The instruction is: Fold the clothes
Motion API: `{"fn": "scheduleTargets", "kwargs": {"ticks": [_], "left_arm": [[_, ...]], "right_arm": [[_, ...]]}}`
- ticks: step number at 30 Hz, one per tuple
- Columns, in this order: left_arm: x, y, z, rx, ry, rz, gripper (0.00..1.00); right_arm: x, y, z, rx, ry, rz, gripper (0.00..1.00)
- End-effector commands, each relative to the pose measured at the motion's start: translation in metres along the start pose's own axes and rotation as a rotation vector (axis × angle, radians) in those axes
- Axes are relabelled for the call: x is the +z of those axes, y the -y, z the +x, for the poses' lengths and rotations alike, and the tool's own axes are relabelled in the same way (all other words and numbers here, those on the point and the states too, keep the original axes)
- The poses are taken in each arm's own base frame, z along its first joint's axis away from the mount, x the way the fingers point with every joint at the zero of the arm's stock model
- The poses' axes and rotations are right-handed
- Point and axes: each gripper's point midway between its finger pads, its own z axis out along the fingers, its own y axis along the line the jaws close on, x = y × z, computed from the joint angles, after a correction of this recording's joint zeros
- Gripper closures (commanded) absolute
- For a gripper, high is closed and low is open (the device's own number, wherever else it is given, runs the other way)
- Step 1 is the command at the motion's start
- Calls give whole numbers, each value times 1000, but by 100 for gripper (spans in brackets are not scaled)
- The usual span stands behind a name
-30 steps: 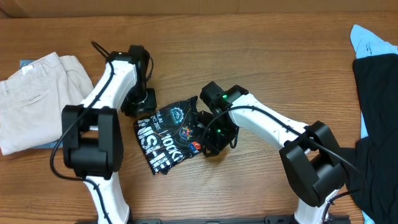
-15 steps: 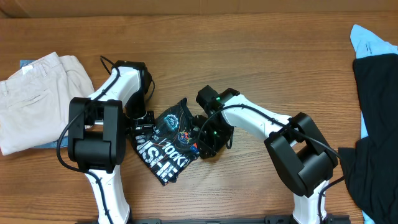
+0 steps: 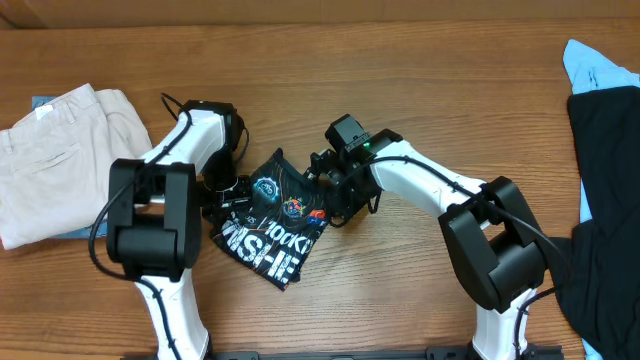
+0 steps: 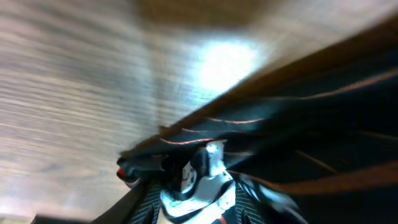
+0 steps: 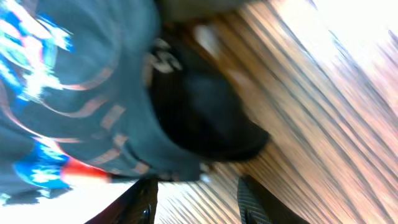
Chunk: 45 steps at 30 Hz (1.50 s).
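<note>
The clothes (image 3: 275, 228), a black garment with thin orange lines, blue logos and white block lettering, lie crumpled on the wooden table between the two arms. My left gripper (image 3: 228, 198) is at the garment's left edge. In the left wrist view my left gripper (image 4: 199, 194) is part open around a bunched fold of the clothes (image 4: 292, 143). My right gripper (image 3: 337, 195) is at the garment's right edge. In the right wrist view my right gripper (image 5: 198, 188) stands open with bare wood between its fingers, and the clothes (image 5: 93, 93) lie just beyond the tips.
Folded beige trousers (image 3: 60, 160) lie at the far left. A large black cloth (image 3: 605, 180) and a light-blue cloth (image 3: 598, 65) lie at the right edge of the table (image 3: 450, 90).
The left gripper came nearer with the garment's left edge, and the garment swung so its lettered end points to the lower right. The right gripper moved away from the front, up along the garment's right edge.
</note>
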Motion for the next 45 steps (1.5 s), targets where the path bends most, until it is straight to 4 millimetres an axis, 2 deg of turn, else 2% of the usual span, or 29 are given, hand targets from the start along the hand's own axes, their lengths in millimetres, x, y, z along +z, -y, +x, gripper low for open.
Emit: {"fn": "scheduleTargets", "kwargs": {"ticks": [1, 2, 6, 7, 11, 14, 17, 22, 28, 32, 33, 37, 42, 45], "left_arm": [[-36, 1, -7, -43, 150, 66, 54], [-47, 0, -14, -43, 216, 70, 51], [-69, 2, -27, -8, 338, 94, 43], [-73, 5, -30, 19, 364, 108, 37], [-82, 34, -39, 211, 416, 234, 28], [-85, 50, -46, 314, 448, 297, 23], [-78, 61, -50, 360, 436, 340, 21], [-49, 82, -49, 456, 335, 438, 21], [-21, 84, -51, 458, 259, 436, 22], [-16, 91, -45, 463, 223, 479, 35], [-18, 98, -37, 500, 206, 519, 47], [-16, 105, -22, 563, 166, 516, 61], [-15, 105, -21, 576, 168, 498, 96], [-20, 98, -27, 553, 187, 478, 96]], "right_arm": [[3, 30, 18, 60, -81, 115, 55], [-7, 34, 12, 92, -64, 140, 55], [-39, 40, -5, 127, 10, 193, 55], [-50, 40, -10, 132, 39, 198, 55], [-75, 37, -21, 132, 115, 211, 54], [-84, 35, -22, 130, 133, 214, 54], [-85, 35, -19, 164, 126, 210, 54], [-84, 34, -17, 184, 119, 207, 54], [-84, 34, -16, 185, 113, 207, 54], [-84, 34, -16, 185, 113, 207, 54], [-84, 34, -16, 185, 113, 207, 54], [-84, 35, -15, 187, 113, 207, 54], [-87, 41, -14, 236, 122, 209, 56], [-95, 48, -13, 262, 140, 214, 57]]}}
